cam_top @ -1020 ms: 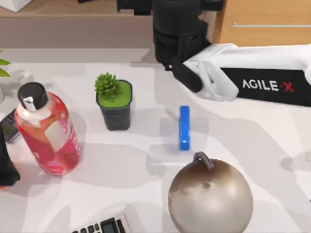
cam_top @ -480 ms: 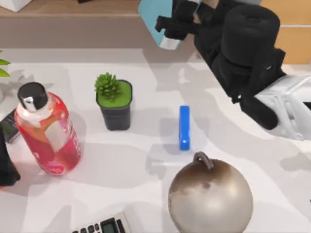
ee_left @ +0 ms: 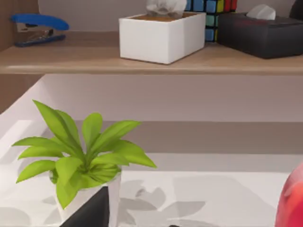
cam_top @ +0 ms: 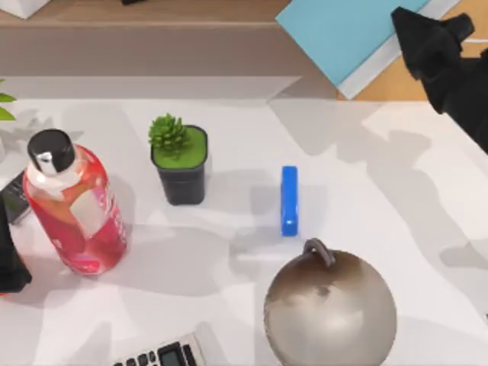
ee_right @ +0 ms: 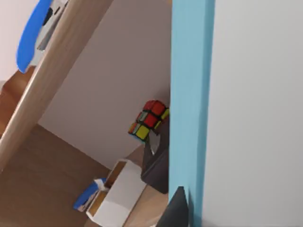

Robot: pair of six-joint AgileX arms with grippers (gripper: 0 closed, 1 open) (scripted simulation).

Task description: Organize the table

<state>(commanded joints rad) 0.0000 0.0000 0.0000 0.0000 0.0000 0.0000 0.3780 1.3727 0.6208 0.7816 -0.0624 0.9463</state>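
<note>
Top view: the right arm's black gripper at the frame's upper right clamps a flat light-blue book with white pages above the broad white table.

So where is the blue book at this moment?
In the top view the blue book is at the upper right, held up by the right gripper above the table's back edge.

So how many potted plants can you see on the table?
2. A small succulent in a black pot stands left of centre. A leafy plant in a white pot sits at the table's far left edge, near the shelf. Others may be hidden.
</note>
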